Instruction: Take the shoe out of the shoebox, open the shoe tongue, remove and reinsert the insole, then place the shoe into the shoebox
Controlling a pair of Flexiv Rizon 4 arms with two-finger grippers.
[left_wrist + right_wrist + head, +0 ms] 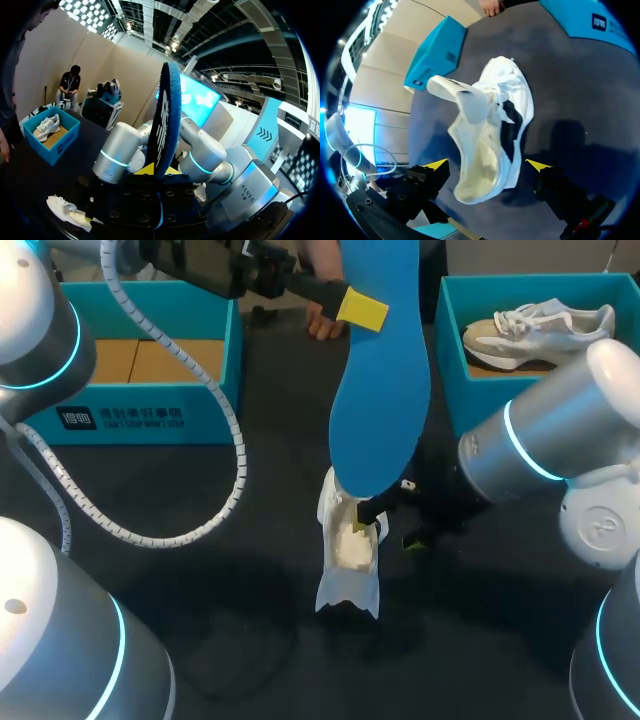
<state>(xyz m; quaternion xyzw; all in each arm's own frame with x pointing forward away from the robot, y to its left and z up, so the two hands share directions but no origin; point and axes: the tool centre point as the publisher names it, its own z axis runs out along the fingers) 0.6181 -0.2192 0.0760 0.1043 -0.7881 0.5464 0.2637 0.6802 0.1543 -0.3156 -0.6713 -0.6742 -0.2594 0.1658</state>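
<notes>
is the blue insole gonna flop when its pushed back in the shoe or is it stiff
Probably fairly stiff: the blue insole stands nearly straight though the left pincer grips it only near one end. Likely light, as it looks thin edge-on. Its free tip could buckle against the white shoe, so some flex seems likely.

The blue insole [380, 390] looks matt and foamy, the white shoe [350, 550] soft cloth, and the dark table [200, 590] matt.
</notes>
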